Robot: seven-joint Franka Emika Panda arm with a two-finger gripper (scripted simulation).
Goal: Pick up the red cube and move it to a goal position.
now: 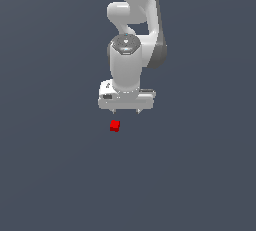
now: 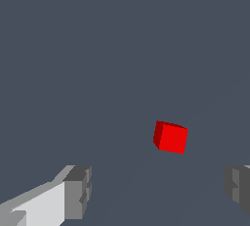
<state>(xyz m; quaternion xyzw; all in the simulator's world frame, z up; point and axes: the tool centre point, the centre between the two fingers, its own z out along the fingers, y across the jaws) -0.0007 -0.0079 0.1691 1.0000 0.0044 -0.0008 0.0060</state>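
Gripper (image 1: 127,111) hangs spread wide and empty; the cube (image 1: 114,125) lies near it, outside the fingers (image 2: 78,192). It looks light and rigid, probably best pinched across two opposite flat faces

Exterior view: set high and well back, looking steeply down onto the plain dark grey-blue floor (image 1: 55,175), facing the white jointed robot arm (image 1: 131,20), which reaches toward the lens. Whole arm taken in, from upper links down to the white gripper (image 1: 127,110).

Wrist view: mounted on the arm just behind the gripper (image 2: 156,193), aimed past the grey fingertips (image 2: 78,191) at the floor (image 2: 97,49), far closer in.

Shared by both: the tiny bright red solid cube (image 1: 115,125) (image 2: 171,137), the fingertips near it, and the floor around it.
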